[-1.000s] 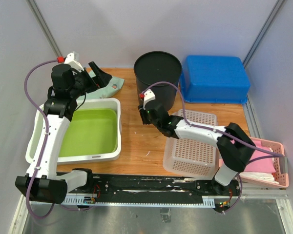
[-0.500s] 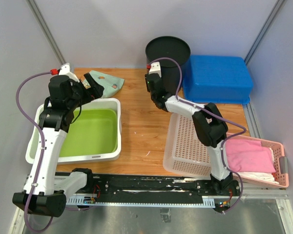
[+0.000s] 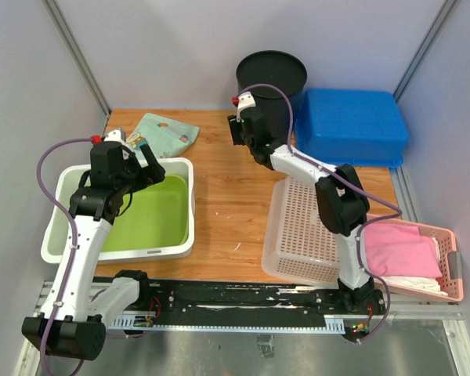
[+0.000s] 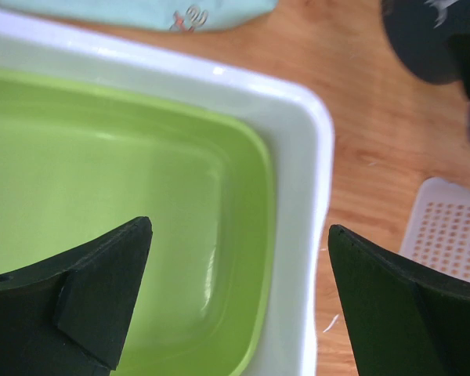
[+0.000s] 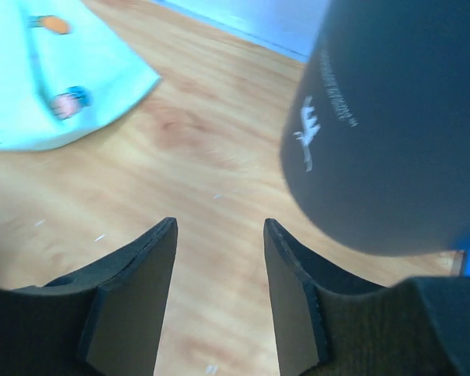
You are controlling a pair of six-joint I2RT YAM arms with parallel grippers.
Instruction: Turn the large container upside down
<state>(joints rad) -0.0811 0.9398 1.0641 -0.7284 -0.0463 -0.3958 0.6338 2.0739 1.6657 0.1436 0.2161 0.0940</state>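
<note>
From above, the black container [image 3: 272, 82] stood at the table's back, just beside the blue bin [image 3: 348, 125]. In the left wrist view, the left gripper [image 4: 239, 227] gaped empty over the white tub [image 4: 317, 149]. In the right wrist view, the right gripper [image 5: 219, 227] was spread, holding nothing. The container looked stiff, light and slick, so its rim seemed the best hold for 2 fingers.

Arms: we see left arm [image 3: 80, 254] and right arm [image 3: 298, 162], white links, black joints.
Cables: we see purple cables [image 3: 41, 168], red-capped.
Pincers: we see left pincer [image 4: 239, 227] and right pincer [image 5: 219, 223], matte black wedges.
</note>
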